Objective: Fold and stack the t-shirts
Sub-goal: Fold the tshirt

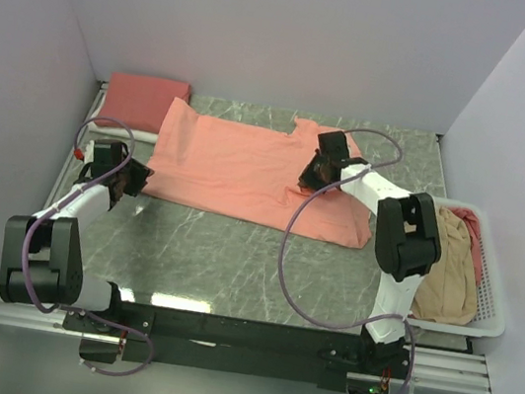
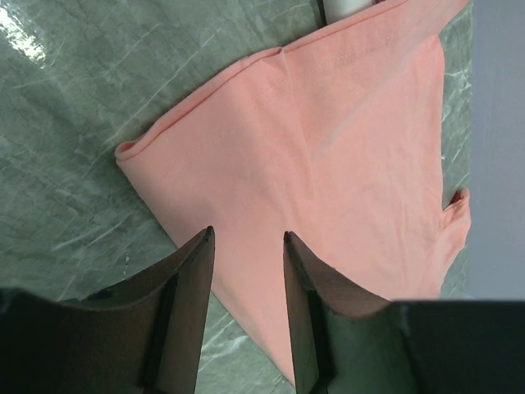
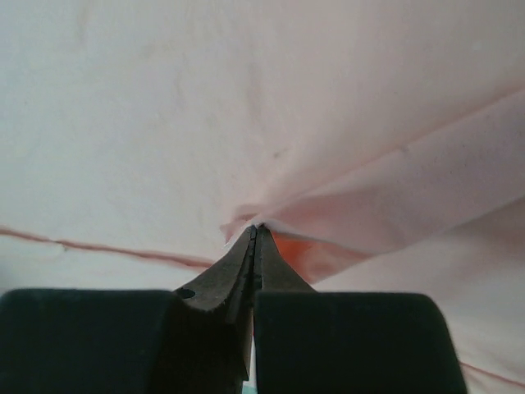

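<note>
right tool [image 3: 254,231] pressed together, pinching a tuck of the spread salmon t-shirt [image 1: 237,168], right of its centre. left tool [image 2: 246,238] spread, empty, at that shirt's left corner. Cloth lies to its right, long axis left-right across the tabletop [image 1: 222,261]. Count: one spread, one folded salmon t-shirt [image 1: 145,98] far-left, one tan t-shirt [image 1: 445,276] plus one pink t-shirt [image 1: 474,234] in the basket [image 1: 495,294].

The salmon-pink t-shirt [image 1: 237,168] is soft, matt cloth, finely wrinkled, with stitched hems. The table [image 1: 214,249] has a green marbled top, smooth and glossy, catching glare from the light. The basket [image 1: 494,312] is white plastic lattice. The left gripper [image 2: 246,236] has dark, matt, smooth-faced fingers.
</note>
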Robot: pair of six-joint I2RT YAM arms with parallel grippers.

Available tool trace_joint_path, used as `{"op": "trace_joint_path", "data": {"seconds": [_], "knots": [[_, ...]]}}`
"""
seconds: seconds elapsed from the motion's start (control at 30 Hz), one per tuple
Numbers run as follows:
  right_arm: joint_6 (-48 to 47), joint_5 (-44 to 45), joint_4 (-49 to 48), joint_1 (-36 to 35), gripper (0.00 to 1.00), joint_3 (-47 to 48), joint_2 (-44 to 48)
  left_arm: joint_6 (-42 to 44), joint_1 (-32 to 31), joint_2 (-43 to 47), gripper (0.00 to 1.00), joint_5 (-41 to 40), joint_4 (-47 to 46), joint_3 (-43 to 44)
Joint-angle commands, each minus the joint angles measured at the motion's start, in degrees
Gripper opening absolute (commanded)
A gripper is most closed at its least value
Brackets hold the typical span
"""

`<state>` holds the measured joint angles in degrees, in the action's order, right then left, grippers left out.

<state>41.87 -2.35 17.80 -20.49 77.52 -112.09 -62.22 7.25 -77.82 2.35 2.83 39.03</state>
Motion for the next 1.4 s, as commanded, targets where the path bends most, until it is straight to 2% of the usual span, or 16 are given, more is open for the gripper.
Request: {"op": "trace_joint_path", "data": {"seconds": [0.0, 0.27, 0.43, 0.5, 0.63, 0.67, 0.73, 0.83, 0.97, 1.17, 1.37], "knots": [[-1.7, 0.8, 1.8, -0.4, 0.00, 4.9, -2.3, 0.4, -0.1, -0.8, 0.45, 0.8, -0.6, 2.1], [-4.5, -0.4, 1.9, -0.8, 0.00, 11.3, -7.3, 0.8, -0.2, -2.1, 0.45, 1.4, -0.7, 1.9], [-8.3, -1.1, 1.1, -1.0, 0.11, 14.4, -8.4, 0.8, -0.2, -1.9, 0.47, 1.7, -2.2, 1.1], [-10.1, -0.3, 2.3, -1.1, 0.16, 16.6, -8.7, 0.8, -0.2, -1.9, 0.48, 1.8, -2.0, 1.0], [-12.4, 1.8, 5.0, -1.0, 0.39, 18.9, -7.0, 1.1, -0.3, -1.1, 0.49, -0.2, -0.7, 0.6], [-12.8, 2.1, 5.5, -1.0, 0.48, 18.8, -6.3, 1.0, -0.3, -0.2, 0.50, -0.7, -0.4, 0.4], [-13.0, 3.4, 6.5, -1.0, 0.52, 18.5, -3.2, 1.3, -0.3, 0.7, 0.53, -1.7, -0.1, -0.4], [-11.5, 4.9, 8.2, -1.0, 0.51, 14.3, 3.4, 1.7, -0.3, 3.4, 0.57, -3.9, 2.6, -1.4], [-8.7, 6.0, 6.3, -0.8, 0.50, -0.6, 14.9, 2.6, -0.3, 5.5, 0.58, -7.3, 4.0, -2.8], [-5.3, 3.5, 1.8, 0.5, 0.48, -20.6, 31.0, 3.1, -0.1, 1.3, 0.54, -8.5, 0.5, -4.4], [-2.8, 1.8, 0.6, 1.6, 0.47, -32.2, 41.5, 3.2, -0.1, -4.9, 0.52, -7.9, -4.3, -3.9]]}}
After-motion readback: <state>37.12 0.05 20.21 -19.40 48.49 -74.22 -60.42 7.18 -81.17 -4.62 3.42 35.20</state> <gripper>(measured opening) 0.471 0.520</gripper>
